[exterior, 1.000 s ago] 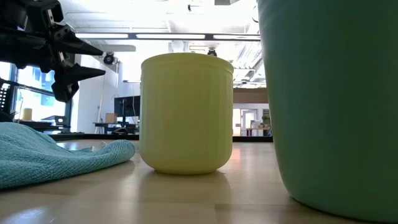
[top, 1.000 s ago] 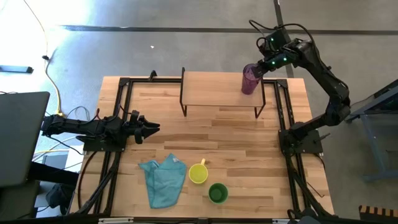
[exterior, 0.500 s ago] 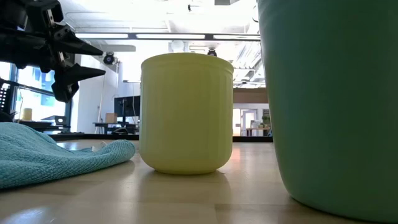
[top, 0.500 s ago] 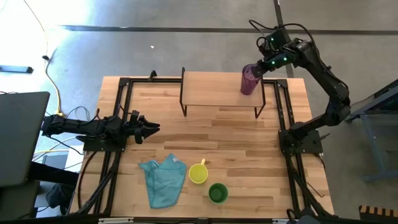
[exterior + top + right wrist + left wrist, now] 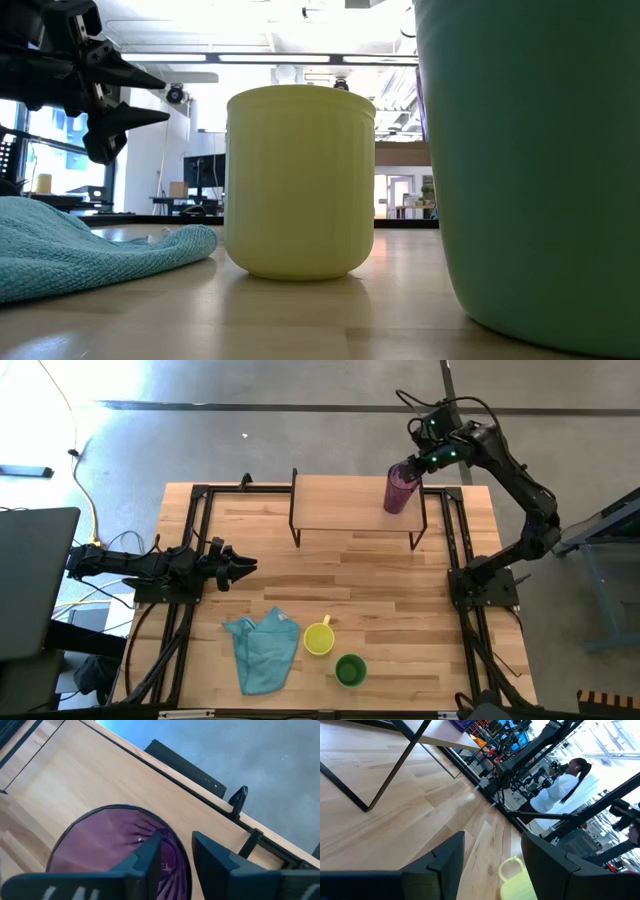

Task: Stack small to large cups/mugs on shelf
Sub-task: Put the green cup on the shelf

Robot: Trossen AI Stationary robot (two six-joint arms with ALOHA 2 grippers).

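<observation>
The translucent purple tumbler [image 5: 398, 490] stands upright over the right end of the light-wood shelf [image 5: 345, 502], with my right gripper [image 5: 414, 466] part open around its rim from above. Whether its base rests on the board, I cannot tell. The small yellow mug [image 5: 318, 639] and the green cup [image 5: 350, 670] stand on their bases near the table's near edge; in the low view the mug [image 5: 300, 180] and cup [image 5: 530, 160] fill the foreground. My left gripper [image 5: 248, 566] waits open above the table's left side, well away from the mug [image 5: 517, 881]. My right gripper [image 5: 177, 842] straddles the tumbler's rim [image 5: 181, 851], on the side facing the table's right edge. One finger [image 5: 150, 857] is inside the tumbler and the other [image 5: 212, 862] outside. The fingers come from above, pointing down. The tumbler stays upright below them.
A crumpled teal cloth [image 5: 262, 650] lies to the left of the mug. Thin dark legs [image 5: 294, 510] hold the shelf up at the table's far side. Black frame rails [image 5: 458, 540] run along the table's left and right sides. The middle of the tabletop is bare wood.
My right gripper has shifted slightly toward the table's left, carrying the tumbler with it along the shelf's right end. The tumbler has stayed upright.
</observation>
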